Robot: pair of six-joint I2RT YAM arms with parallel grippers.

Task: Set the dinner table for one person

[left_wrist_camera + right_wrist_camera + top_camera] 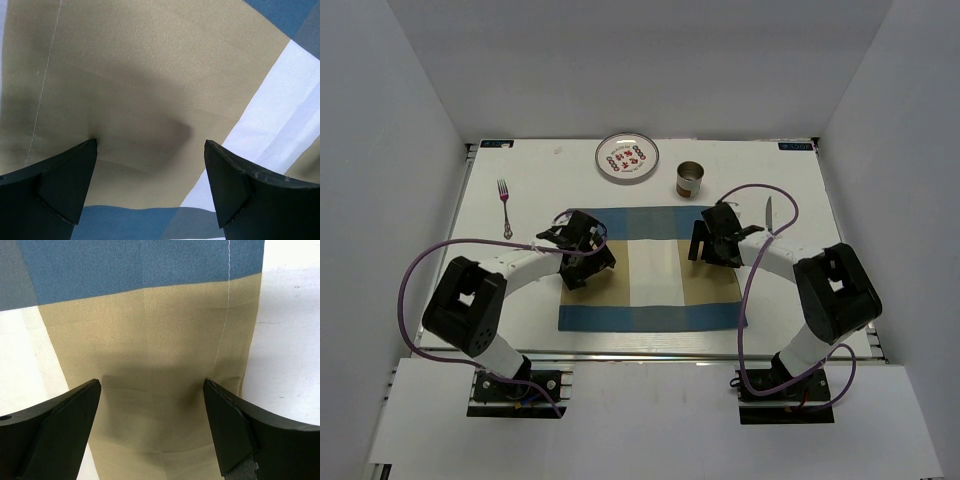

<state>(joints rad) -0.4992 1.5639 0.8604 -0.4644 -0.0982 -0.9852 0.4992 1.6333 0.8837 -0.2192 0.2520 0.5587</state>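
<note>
Top external view: the big white rectangular counter (540, 170) fills the middle of the booth, with an aluminium rail (650, 356) running along its near edge, right in front of the two arm bases. A cloth placemat (650, 290) lies flat on the near-centre of it. It has blue bands along the far and near sides, tan panels left and right, and a white strip down the middle.

Behind the mat, near the far edge, sits a round white plate with a red-and-dark pattern (627, 159). A small shiny metal can (689, 180) stands just to its right. A fork with a pinkish handle (503, 205) lies well off to the left of the mat, and a silver knife (769, 213) lies off its far right corner.

As for writing, there's a little teal sticker (490, 143) at each far corner of the counter, but the print is too small to read. I can't make out any label on the can either.

The left wrist cam shows the left gripper (150, 143) spread wide over the tan panel, with nothing between the fingers. There's a white stitch line off to the left and the white strip to the right. The right wrist cam is much the same. The right gripper (151, 382) is spread wide over tan cloth near the mat's stitched edge, with bare counter showing on the right side.
</note>
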